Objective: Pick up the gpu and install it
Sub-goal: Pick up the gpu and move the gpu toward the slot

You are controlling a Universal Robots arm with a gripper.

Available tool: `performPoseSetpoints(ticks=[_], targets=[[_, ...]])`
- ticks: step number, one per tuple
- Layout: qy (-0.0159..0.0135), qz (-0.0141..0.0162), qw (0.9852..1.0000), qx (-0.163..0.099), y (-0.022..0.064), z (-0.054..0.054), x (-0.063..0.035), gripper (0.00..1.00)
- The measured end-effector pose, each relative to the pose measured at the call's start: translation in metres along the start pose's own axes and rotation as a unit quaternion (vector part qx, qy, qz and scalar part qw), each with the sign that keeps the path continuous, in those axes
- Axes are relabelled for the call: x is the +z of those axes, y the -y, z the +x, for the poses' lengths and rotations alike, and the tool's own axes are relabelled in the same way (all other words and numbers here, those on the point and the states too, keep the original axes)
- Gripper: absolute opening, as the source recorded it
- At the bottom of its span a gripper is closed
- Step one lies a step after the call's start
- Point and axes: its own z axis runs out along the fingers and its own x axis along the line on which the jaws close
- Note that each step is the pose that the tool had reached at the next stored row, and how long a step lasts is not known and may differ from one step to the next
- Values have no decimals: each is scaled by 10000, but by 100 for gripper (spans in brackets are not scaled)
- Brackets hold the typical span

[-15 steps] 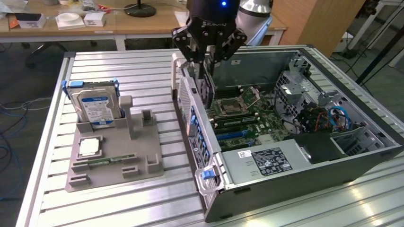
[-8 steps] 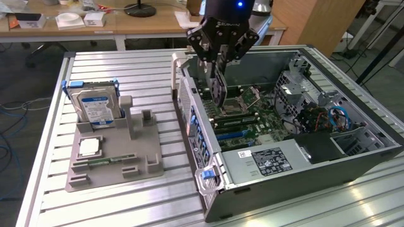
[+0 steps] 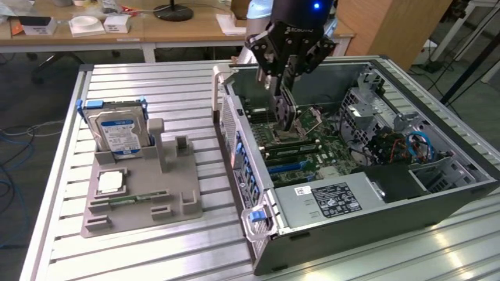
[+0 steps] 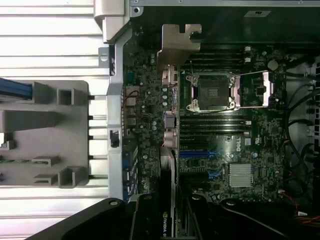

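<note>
Power supply, grey with black label [image 3: 332, 198], fills the near corner of the open black case [image 3: 375, 228] on the aluminium table [image 3: 156, 88]. Beyond, black gripper [image 3: 283, 85] is clamped on the gpu [image 3: 287, 114], a black-and-green card upright over the green motherboard [image 3: 312, 146], clear of case walls. Grey holder tray [image 3: 140, 193] with silver hard drive [image 3: 117, 132] stands by the table's edge at the exterior view's left.

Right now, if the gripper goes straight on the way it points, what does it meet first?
Likely the motherboard: the gpu held in the gripper hangs edge-down above it, so the card touches first. Depth unclear.
</note>
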Motion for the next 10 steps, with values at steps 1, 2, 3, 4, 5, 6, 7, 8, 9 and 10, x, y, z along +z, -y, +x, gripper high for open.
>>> performPoseSetpoints(ticks=[1,2,3,4,5,6,7,8,9,10], targets=[[0,0,10000,-2,-1,-29,1,26],[0,0,10000,-5,-2,-60,1,26],[0,0,10000,-8,-4,-94,1,26],[0,-1,10000,-12,-5,-127,2,26],[0,-1,10000,-15,-6,-160,2,26],[-1,0,10000,-17,-7,-192,2,26],[-1,-1,10000,-20,-9,-226,2,26],[-1,-1,10000,-24,-10,-260,3,26],[-1,-1,10000,-28,-11,-296,3,26],[-1,-1,10000,-31,-12,-328,4,26]])
